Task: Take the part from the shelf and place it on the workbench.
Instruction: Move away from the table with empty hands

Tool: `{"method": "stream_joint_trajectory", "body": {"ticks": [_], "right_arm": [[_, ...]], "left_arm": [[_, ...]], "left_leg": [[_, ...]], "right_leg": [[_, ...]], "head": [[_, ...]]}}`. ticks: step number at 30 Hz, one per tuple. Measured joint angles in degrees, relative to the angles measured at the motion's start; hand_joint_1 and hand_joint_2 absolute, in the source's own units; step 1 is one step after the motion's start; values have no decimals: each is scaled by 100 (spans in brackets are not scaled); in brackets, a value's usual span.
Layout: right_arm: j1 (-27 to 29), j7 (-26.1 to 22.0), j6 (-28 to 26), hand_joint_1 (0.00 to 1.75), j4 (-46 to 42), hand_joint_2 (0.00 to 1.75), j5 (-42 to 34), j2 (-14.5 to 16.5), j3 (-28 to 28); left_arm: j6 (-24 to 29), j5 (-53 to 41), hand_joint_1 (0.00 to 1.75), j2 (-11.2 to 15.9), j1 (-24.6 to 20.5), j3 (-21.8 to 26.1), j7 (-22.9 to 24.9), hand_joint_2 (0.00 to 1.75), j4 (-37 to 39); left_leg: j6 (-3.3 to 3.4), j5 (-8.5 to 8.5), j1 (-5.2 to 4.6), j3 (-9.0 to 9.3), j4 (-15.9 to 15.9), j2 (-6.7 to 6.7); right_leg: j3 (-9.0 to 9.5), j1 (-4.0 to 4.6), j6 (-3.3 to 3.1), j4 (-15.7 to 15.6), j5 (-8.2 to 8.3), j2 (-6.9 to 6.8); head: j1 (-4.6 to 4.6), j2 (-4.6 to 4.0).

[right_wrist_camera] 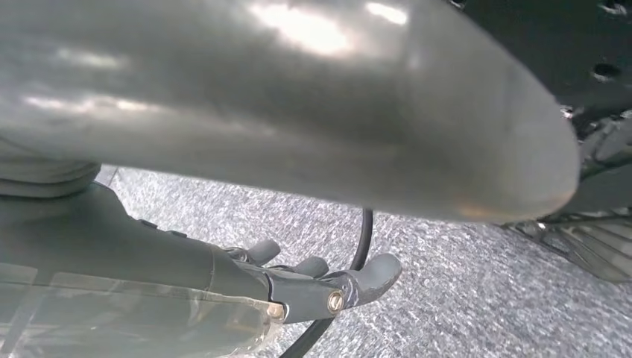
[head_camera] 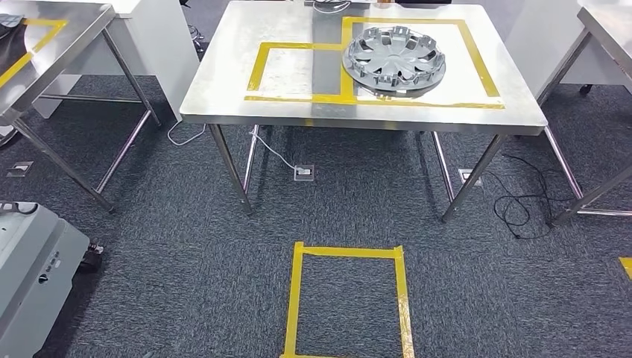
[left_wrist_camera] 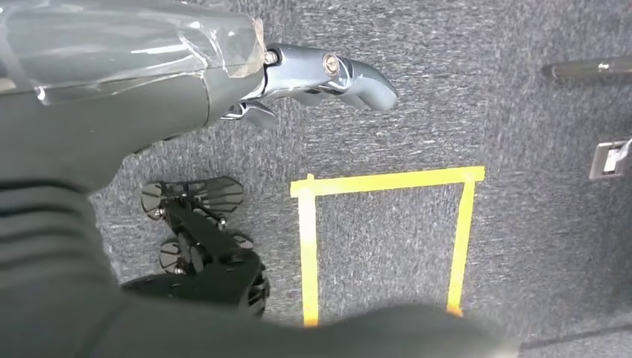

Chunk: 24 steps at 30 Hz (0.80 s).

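The head view looks forward and down from high up, across dark carpet to a steel workbench [head_camera: 358,112] well ahead. The left wrist view sits close behind the left hand [left_wrist_camera: 320,78], facing the floor past it. Both share the yellow tape rectangle [head_camera: 346,298] [left_wrist_camera: 384,231]. The right wrist view sits close behind the right hand [right_wrist_camera: 328,287], low over carpet.

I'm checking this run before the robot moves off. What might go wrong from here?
The grey plastic wheel cover lies across the yellow tape outline on the steel workbench, so placement may count as off. A black cable loops on the carpet by the bench leg, a possible trip risk. Both hands, left hand and right hand, hang holding nothing.
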Motion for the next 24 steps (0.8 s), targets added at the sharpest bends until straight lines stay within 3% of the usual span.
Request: {"method": "stream_joint_trajectory", "body": {"ticks": [2, 5, 8, 9, 10, 11, 13, 15, 18, 20, 24], "right_arm": [[-4, 8, -20, 0, 7, 175, -22, -4, -45], [-2, 12, -54, 0, 10, 175, -52, -13, -89], [0, 35, -103, 0, 11, 175, -143, -22, -161], [2, 48, -115, 0, 11, 175, -181, -23, -188], [4, 60, -119, 0, 11, 175, -212, -23, -215], [5, 69, -120, 0, 11, 175, -237, -25, -239], [1, 78, -120, 0, 11, 175, -272, -34, -286], [-5, 95, -119, 0, 11, 175, -308, -45, -328], [-6, 127, -116, 0, 11, 175, -339, -51, -377], [-4, 132, -114, 0, 11, 175, -339, -51, -402], [0, 134, -113, 0, 11, 175, -340, -42, -439]], "left_arm": [[8, 7, 0, 23, -12, 30, 9, 175, 12], [8, 24, 0, 33, -24, 94, 37, 175, 19], [9, 34, 0, 32, -37, 142, 49, 175, 43], [10, 34, 0, 32, -37, 154, 49, 175, 55], [12, 34, 0, 31, -36, 166, 49, 175, 69], [13, 34, 0, 31, -38, 177, 48, 175, 81], [14, 34, 0, 30, -42, 199, 47, 175, 103], [14, 32, 0, 33, -46, 215, 45, 175, 115], [14, 23, 0, 42, -49, 230, 44, 175, 130], [14, 20, 0, 44, -49, 242, 44, 175, 142], [21, 15, 0, 62, -52, 255, 48, 175, 161]], "left_leg": [[33, 10, -33, -3, -73, -1], [116, 130, 7, 20, -220, 10], [157, 197, 2, -21, -263, 19], [158, 203, -3, -36, -256, 20], [157, 205, -7, -44, -247, 19], [153, 204, -8, -48, -233, 15], [128, 188, -9, -53, -190, 6], [80, 165, -32, -70, -139, -1], [3, 166, -42, -101, -115, -5], [-60, 25, -26, -175, 57, -3], [-171, -679, 29, -755, 1409, 0]], "right_leg": [[-22, 3, 50, -13, 31, -4], [-136, 1, 85, 176, -92, -6], [-621, -7, 54, 1220, -570, -3], [-748, -10, 71, 1516, -665, -3], [-776, -14, 106, 1615, -673, -4], [-684, -19, 155, 1464, -584, -4], [-257, -32, 223, 646, -283, -5], [33, -21, 177, 41, -98, -2], [54, -9, 53, -41, -50, 0], [53, -41, -10, -56, -18, -1], [21, -43, -61, -56, 9, -6]], "head": [[-2, -1], [10, 0], [26, 0], [27, -1], [27, -1], [28, -1], [29, -1], [25, -1], [21, -1], [10, -1], [-12, -1]]}}
